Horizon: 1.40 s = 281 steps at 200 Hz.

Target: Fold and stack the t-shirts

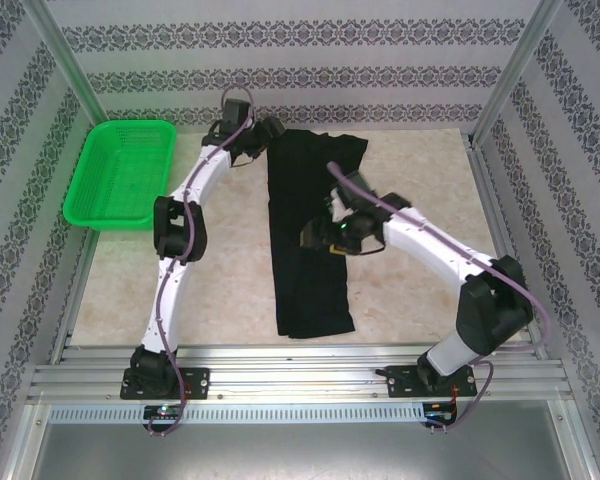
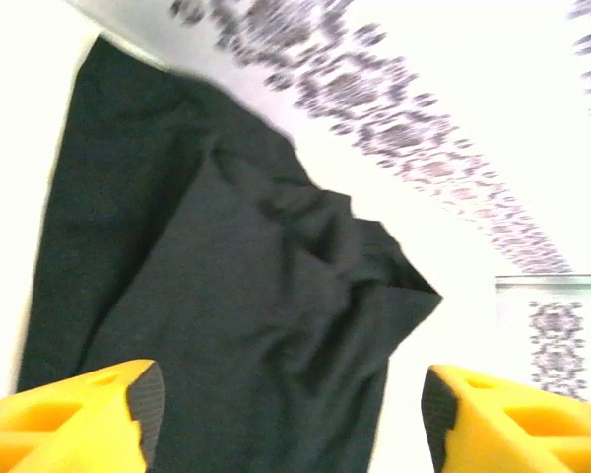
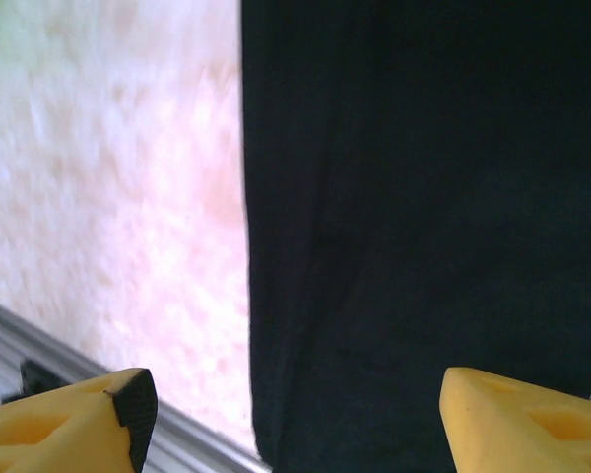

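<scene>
Top view: we saw black t-shirt (image 1: 305, 250) lying as long strip on table (image 1: 210, 290). Left end effector (image 1: 267, 130) at far end, right end effector (image 1: 315, 238) mid-strip. Green basket (image 1: 120, 170) far left, no obstruction.
Left wrist: left end effector (image 2: 291, 409) released, above rumpled cloth.
Right wrist: right end effector (image 3: 295, 414) released over shirt edge.
We judged: flatten rumple, pinch edges evenly.

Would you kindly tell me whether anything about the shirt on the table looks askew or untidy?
Yes: the black t-shirt lies as a long narrow strip, but its far end is untidy. There a flap juts out to the right, and the fabric is wrinkled and bunched rather than flat.
</scene>
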{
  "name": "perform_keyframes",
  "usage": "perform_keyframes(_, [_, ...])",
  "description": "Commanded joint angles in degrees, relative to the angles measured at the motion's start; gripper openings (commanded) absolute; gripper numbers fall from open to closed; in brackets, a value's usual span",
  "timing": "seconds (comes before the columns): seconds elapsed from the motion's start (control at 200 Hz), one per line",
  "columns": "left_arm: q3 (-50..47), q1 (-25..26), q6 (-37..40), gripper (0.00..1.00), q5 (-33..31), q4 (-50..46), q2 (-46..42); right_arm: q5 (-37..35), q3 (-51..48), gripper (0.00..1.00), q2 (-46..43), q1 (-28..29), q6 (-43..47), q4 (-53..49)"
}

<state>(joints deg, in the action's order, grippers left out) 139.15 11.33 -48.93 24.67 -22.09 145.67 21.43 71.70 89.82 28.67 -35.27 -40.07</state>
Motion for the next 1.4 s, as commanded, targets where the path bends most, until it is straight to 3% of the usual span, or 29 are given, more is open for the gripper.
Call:
perform_keyframes(0.0, [-6.52,-0.08,4.41,0.79,1.71,1.71,-12.58,-3.31,4.8,0.77,2.67,-6.49,5.8,-6.41])
perform_keyframes(0.285, [-48.19,0.02,6.21,0.87,-1.99,8.43,-42.37,-7.73,22.25,0.75,19.44,-16.97,10.57,-7.76])
perform_keyframes(0.595, [-76.9,2.19,7.75,0.89,-5.05,1.07,-64.69,-5.0,39.88,0.69,36.86,-20.67,9.13,-6.35])
perform_keyframes(0.894, [-91.69,3.19,4.86,0.9,-4.21,-2.44,-81.19,-6.09,58.38,0.6,51.63,-21.24,5.51,-9.2])
perform_keyframes(1.024, [-96.89,3.64,2.42,0.91,-3.62,-3.63,-87.82,-6.08,64.55,0.5,56.6,-21.46,3.23,-9.47])
perform_keyframes(1.119, [-99.07,3.75,1.99,0.91,-4.37,-6.79,-92.17,-6.09,67.95,0.4,59.44,-21.46,1.77,-9.53])
perform_keyframes(1.399, [-103.72,3.93,-1.65,0.92,-1.9,-15.9,-103.52,-7.86,74.7,0.29,64.99,-21.78,-3.22,-9.31])
